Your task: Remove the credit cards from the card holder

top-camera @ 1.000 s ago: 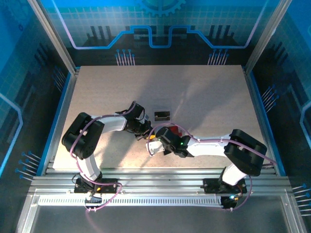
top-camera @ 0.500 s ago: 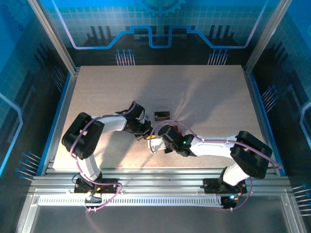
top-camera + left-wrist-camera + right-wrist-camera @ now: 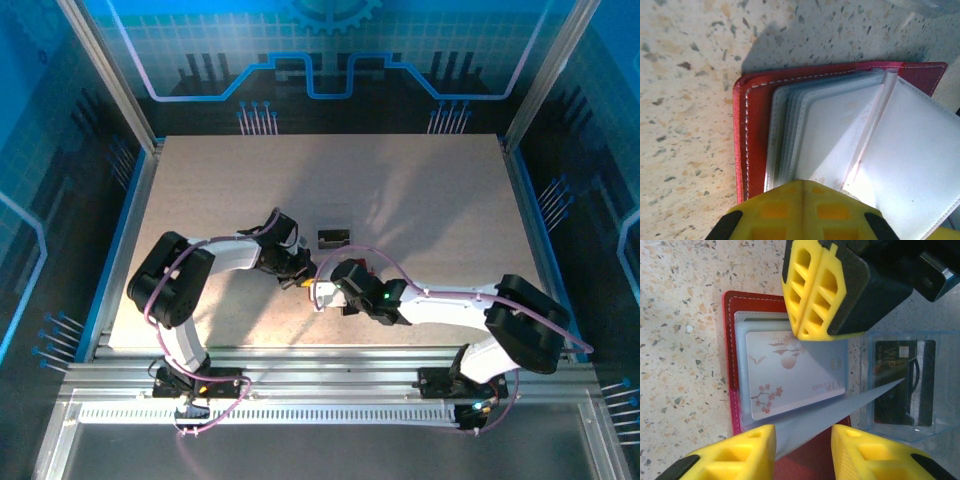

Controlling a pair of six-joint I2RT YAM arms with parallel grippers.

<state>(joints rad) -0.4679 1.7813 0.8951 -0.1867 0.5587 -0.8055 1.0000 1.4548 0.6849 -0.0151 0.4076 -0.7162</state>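
Since the right gripper (image 3: 802,442) hovered with jaws partly apart over the open red card holder (image 3: 731,340), near the middle of the tabletop's (image 3: 680,315) near edge, it seemed poised to pinch the pale blossom-printed card (image 3: 795,375) from its sleeve. Beyond, the closed left gripper (image 3: 807,326) seemingly pinned the card holder flat; farther off, a black card (image 3: 905,385) lay in the clear tray (image 3: 942,390).

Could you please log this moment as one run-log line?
left tool shut over card holder | right tool open | pale card in sleeve
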